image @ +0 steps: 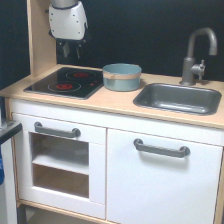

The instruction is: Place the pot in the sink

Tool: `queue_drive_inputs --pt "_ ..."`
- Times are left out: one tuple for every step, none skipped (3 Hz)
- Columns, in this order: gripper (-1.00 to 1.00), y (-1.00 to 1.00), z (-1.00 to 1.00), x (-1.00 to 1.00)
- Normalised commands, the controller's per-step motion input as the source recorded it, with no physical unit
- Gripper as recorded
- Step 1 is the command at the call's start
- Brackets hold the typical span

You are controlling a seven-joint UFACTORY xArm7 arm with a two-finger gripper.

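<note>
Pot [122,76]: on counter [117,102], back edge, between hob [65,81] and sink [178,98].
Gripper [70,51]: above hob, holding nothing; jaw state indiscernible.

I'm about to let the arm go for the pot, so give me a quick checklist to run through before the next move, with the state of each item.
1. Pot upright on the counter, between the hob and the sink: ok.
2. Pot free of any hold, gripper apart from it: ok.
3. Gripper lined up over the pot: not ok, it hangs above the hob, toward the exterior view's left of the pot.
4. Gripper open enough for the rim: cannot tell, the fingers are small and dark against the backdrop.
5. Sink basin free for the pot: ok, nothing shows inside it.
6. Faucet out of the path: cannot tell, its spout arches above the sink's back edge.
</note>
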Motion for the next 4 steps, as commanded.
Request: queue_drive_inputs --pt "1.0 -0.04 0.0 0.01" --pt "1.0 -0.06 0.01 -0.02" --pt "1.0 -0.05 -0.01 0.02" --pt "1.0 -0.04 -0.02 0.03"
